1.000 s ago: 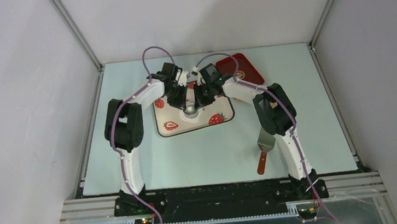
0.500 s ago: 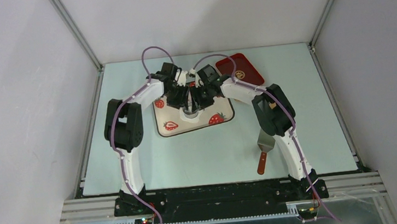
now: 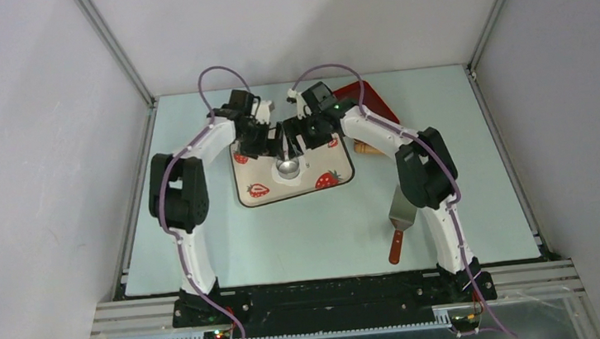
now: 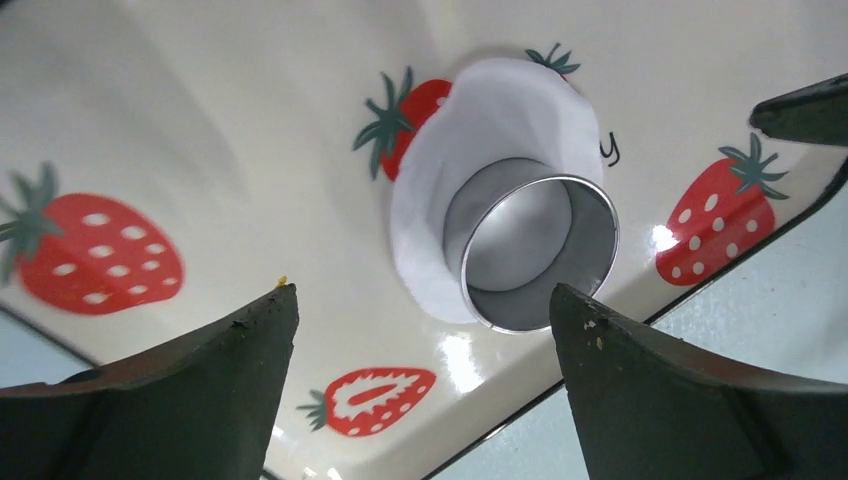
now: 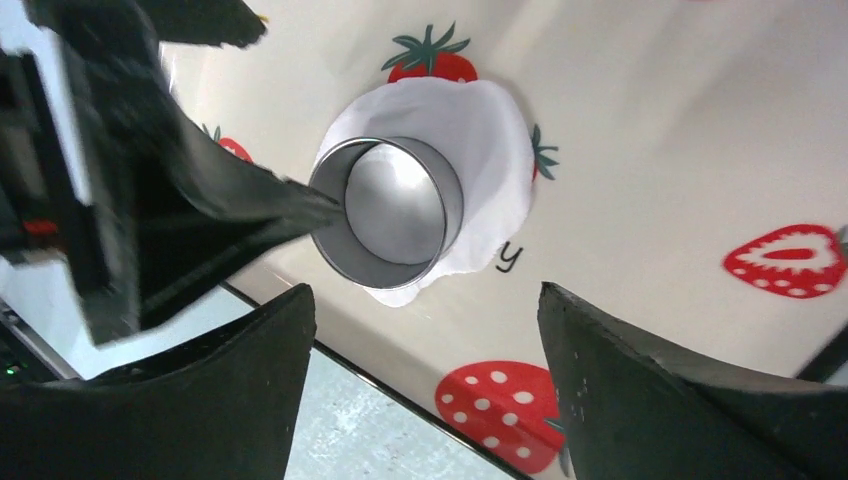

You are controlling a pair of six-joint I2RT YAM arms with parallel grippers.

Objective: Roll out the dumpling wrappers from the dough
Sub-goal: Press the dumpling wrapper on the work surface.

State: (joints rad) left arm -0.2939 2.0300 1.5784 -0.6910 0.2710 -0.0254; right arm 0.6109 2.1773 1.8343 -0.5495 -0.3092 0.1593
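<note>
Cutting step, by my reading: the silvery round metal cup (image 4: 530, 245) stands on the flattened white dough (image 4: 500, 110), mid cream strawberry-print tray (image 4: 200, 120). The left gripper (image 4: 425, 300) and right gripper (image 5: 425, 300) hover with jaws apart, empty. The next move probably calls for lifting the cup straight up. Only the top view shows the red tray (image 3: 369, 100) at 1 o'clock. The dough outline is clear only in the wrist views.

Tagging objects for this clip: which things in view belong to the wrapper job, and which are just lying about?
Job: flattened dough; metal cup standing on it; strawberry tray underneath.
Lying about: spatula; red tray at the back; brown piece beside it, too small to identify.
</note>
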